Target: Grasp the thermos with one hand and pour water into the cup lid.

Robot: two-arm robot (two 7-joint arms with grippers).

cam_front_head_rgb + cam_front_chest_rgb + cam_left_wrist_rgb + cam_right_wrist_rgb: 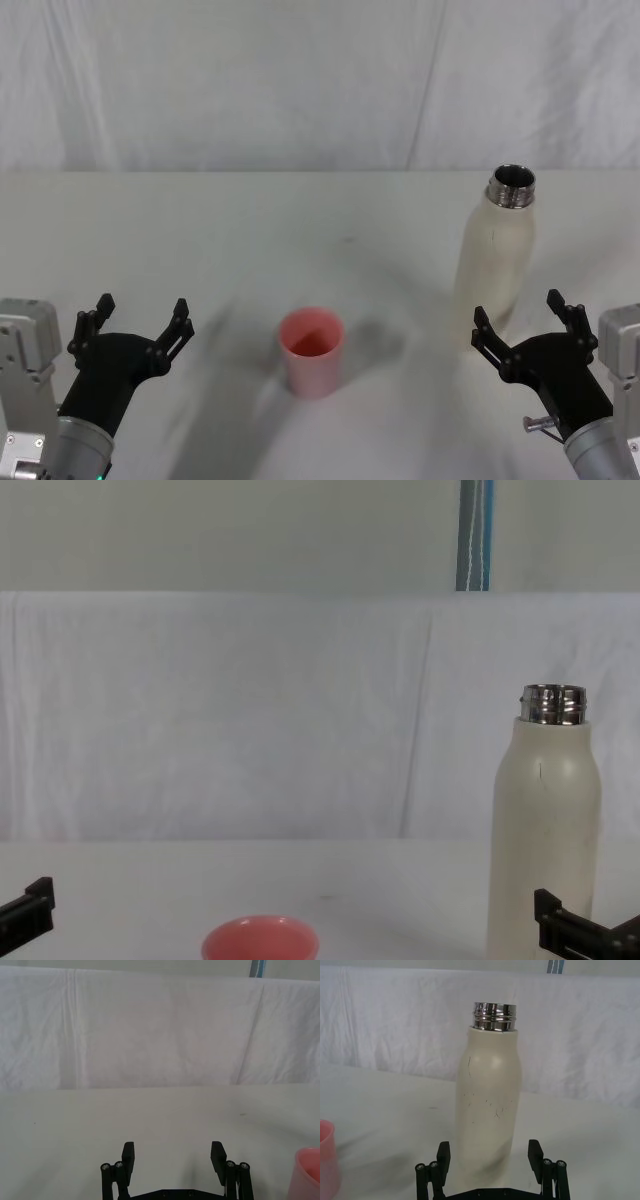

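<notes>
One thermos (497, 262) stands upright on the white table (250, 230), to my right and a little farther out than the cup lid; its long axis is vertical and its open steel neck (512, 186) points straight up, with no cap on it. In the right wrist view the cream body (489, 1105) carries a few thin dark scratches and rises dead centre ahead of my fingers. One cup lid, salmon pink, sits mouth up near the middle of the table, well apart from the thermos and nearer to me. My right claw (523, 327) hangs just in front of the thermos base, its two fingers spread wide with the bottle lined up between them but not touched; nothing is pinched. My left claw (138, 324) waits low at my left, well apart from the cup lid, also spread wide and holding nothing; from its wrist camera the cup lid's pink rim (306, 1172) pokes in at the edge. In the chest view the thermos (545, 850) towers over the cup (261, 939) lid. A white cloth (250, 715) hangs behind the table.
</notes>
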